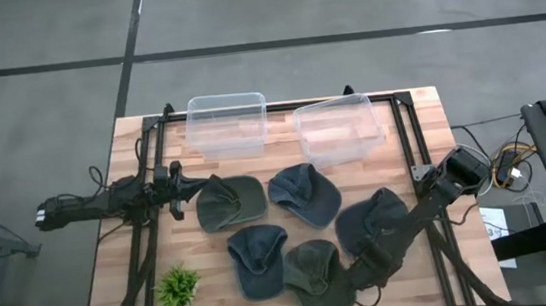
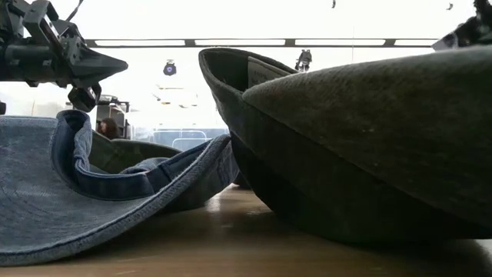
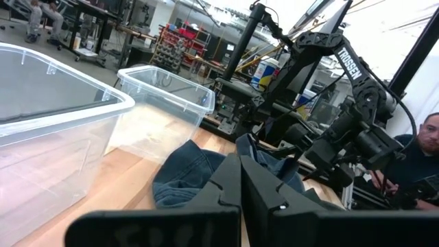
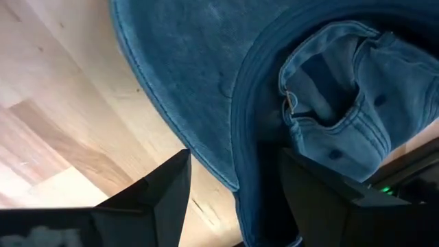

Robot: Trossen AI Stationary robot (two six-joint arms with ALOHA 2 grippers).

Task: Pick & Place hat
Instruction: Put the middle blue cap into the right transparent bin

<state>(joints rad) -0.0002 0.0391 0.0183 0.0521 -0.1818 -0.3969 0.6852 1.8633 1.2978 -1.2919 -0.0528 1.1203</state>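
- High view: looks straight down on the whole table (image 1: 406, 130), both arms in frame
- Low view: sits at table-top level, pressed close against a green hat (image 2: 369, 146) and a blue hat (image 2: 69, 200), facing the room behind
- Left wrist view: looks across the table past two clear bins (image 3: 161, 103), also seen from above
- Right wrist view: points down, close over the blue hat (image 4: 274, 103)

A grey concrete floor (image 1: 37, 105) crossed by dark seam lines is surrounding the wooden table (image 1: 419, 109). Beyond it, bright ceiling light strips (image 2: 261, 42) are glowing. Red storage shelving (image 3: 180, 42) and dark workbenches (image 3: 103, 14) are standing in the workshop, and a person (image 3: 422, 161) is sitting near the table's edge.
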